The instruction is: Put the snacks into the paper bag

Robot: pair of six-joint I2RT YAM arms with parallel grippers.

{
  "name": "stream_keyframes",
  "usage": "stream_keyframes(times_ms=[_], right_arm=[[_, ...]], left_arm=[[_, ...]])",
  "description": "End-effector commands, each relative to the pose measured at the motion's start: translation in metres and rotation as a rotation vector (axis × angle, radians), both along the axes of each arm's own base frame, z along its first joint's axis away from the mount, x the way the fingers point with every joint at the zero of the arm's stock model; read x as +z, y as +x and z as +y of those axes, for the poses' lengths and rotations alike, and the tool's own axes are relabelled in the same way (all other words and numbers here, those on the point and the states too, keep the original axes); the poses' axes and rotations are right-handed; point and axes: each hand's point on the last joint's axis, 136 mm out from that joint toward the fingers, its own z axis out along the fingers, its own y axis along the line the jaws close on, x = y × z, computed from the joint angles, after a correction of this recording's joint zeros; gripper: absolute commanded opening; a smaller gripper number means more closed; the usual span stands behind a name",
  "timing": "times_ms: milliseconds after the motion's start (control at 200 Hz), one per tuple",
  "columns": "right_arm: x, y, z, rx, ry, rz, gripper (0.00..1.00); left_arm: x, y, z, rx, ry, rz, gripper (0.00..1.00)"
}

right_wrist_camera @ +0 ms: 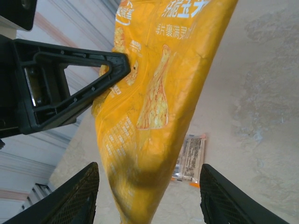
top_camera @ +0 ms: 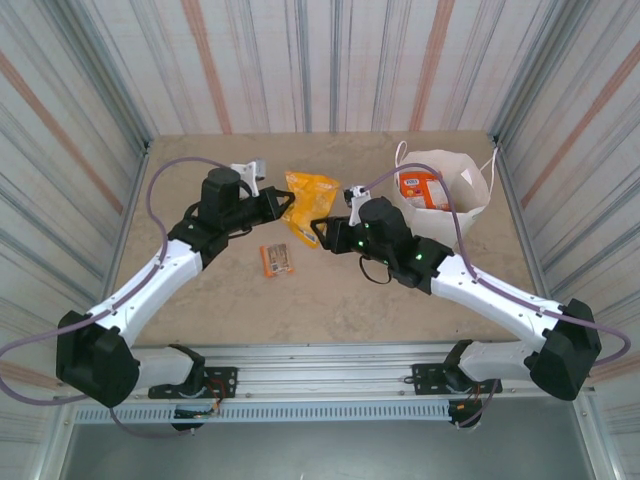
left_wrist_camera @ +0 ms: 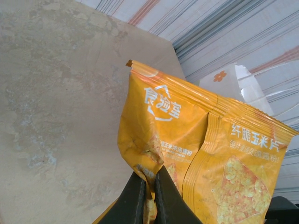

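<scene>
Left fingers (left_wrist_camera: 142, 189) are pinched shut on an edge of the yellow packet (top_camera: 312, 190), holding it above the bench (top_camera: 330, 310). Right fingers (top_camera: 320, 228) stand wide, one on either side of the packet's lower end, apart from it. Small orange bar (top_camera: 276, 260) lies flat on the bench. Paper bag (top_camera: 462, 170) stands upright at far right, with an orange-white packet (top_camera: 417, 187) inside.

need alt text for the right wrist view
An orange-yellow snack packet hangs mid-frame, pinched at its edge by the left gripper from the left. The right gripper stands open either side of its lower end, and a small flat packet lies on the table behind.
</scene>
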Motion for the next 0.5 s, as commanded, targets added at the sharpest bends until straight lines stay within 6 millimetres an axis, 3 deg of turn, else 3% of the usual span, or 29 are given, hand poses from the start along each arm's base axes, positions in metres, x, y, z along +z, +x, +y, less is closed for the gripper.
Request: stream_keyframes(times_ms=[0,165,391,491], right_arm=[[0.004,0.005,-0.004,-0.042,0.043,0.004,0.58],[0.014,0.009,0.000,-0.034,0.101,-0.038,0.55],[0.027,0.006,0.000,-0.009,0.135,-0.061,0.22],[0.029,0.002,-0.007,-0.016,0.121,-0.063,0.13]], left_arm=[[0.025,-0.009,-0.004,-0.024,-0.055,-0.056,0.00],[0.030,-0.011,-0.007,-0.038,-0.087,-0.064,0.00],[0.032,-0.013,-0.011,-0.046,-0.091,-0.061,0.04],[0.032,-0.014,-0.012,-0.044,-0.068,-0.063,0.13]])
